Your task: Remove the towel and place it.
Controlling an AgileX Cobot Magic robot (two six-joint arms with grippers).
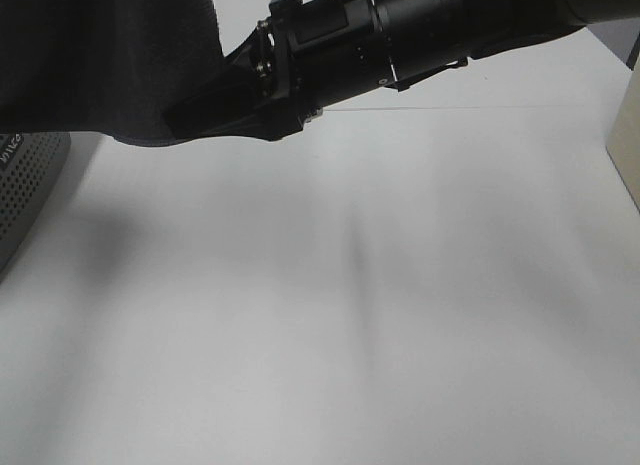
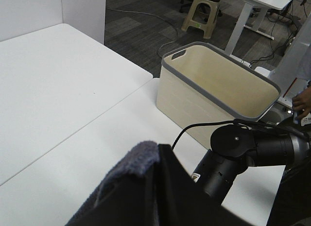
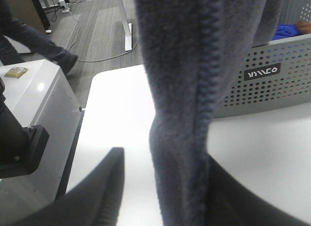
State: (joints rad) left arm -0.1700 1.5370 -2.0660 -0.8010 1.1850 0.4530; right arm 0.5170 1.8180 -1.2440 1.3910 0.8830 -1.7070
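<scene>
White laminate, the surface [image 1: 350, 315] takes up most of the high view. The towel [image 1: 100, 55], dark charcoal terry, hangs lifted over the surface's far left corner. Its lower hem shows just above the grey perforated basket [image 1: 25, 185] at the left edge, and I cannot tell whether the two touch. A cream bin [image 2: 218, 85] with a grey rim stands on the surface's right side. The black right arm [image 1: 430, 25] reaches across from the far right to the towel's hanging edge. The right hand [image 3: 165, 187] stands partly wide, with a vertical fold of the towel and its stitched hem between the fingers. One finger lies against the cloth, while a strip of white surface shows between the cloth and the other. The left hand [image 2: 155, 158] is clamped tight on a bunched edge of the towel and holds it up.
</scene>
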